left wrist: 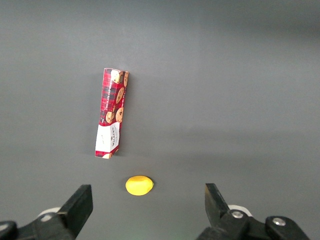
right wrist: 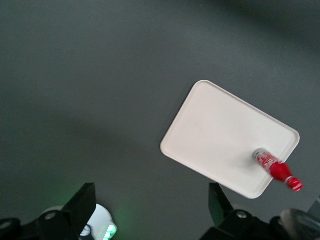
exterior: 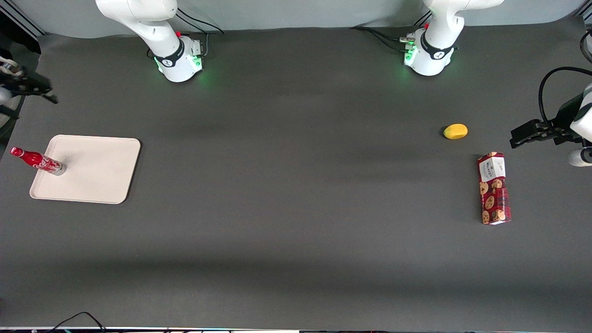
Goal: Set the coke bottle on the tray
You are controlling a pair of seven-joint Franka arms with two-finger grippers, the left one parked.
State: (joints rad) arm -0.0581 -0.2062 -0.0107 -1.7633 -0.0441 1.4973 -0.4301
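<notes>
Right wrist view: end effector (right wrist: 150, 212) open above tray (right wrist: 215, 130).

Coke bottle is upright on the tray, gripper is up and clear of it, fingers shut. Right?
Not quite: the fingers are open. The right wrist view shows the gripper with its two fingers spread wide apart and nothing between them, high above the table. The rest holds: the coke bottle stands upright on the tray, near the tray's edge, and the gripper is well clear of it.

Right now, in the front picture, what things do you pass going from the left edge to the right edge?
pincer → coke bottle, standing on the tray → tray → yellow lemon-like thing → cookie box
</notes>
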